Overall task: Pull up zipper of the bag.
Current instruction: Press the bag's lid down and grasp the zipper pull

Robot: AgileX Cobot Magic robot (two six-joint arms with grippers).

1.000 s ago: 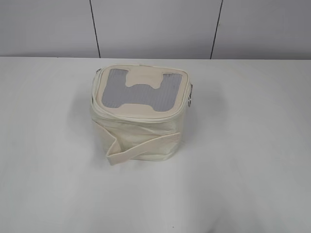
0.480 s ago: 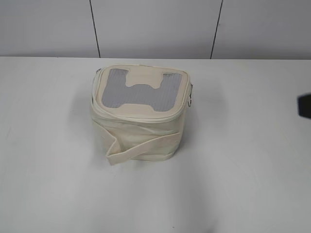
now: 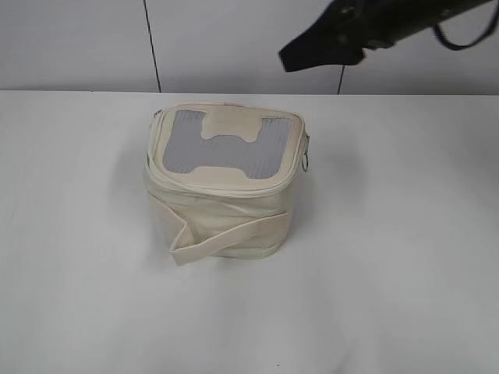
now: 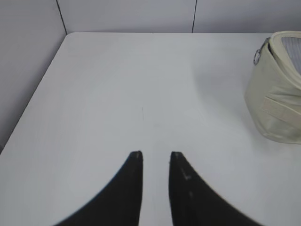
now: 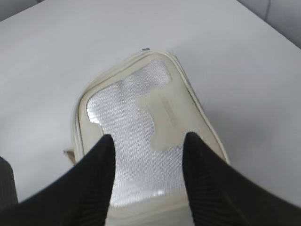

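Zipper's small silver ring pull (image 3: 306, 162) is untouched, off to one side below my right claw (image 5: 148, 139), spread empty above the boxy cream fabric bag (image 3: 222, 183); pulling remains.

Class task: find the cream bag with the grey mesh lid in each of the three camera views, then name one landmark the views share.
Exterior view: the bag stands left of centre on the table.
Left wrist view: it is cut off at the right edge.
Right wrist view: it fills the centre, lid up.
Shared landmark: the white table.
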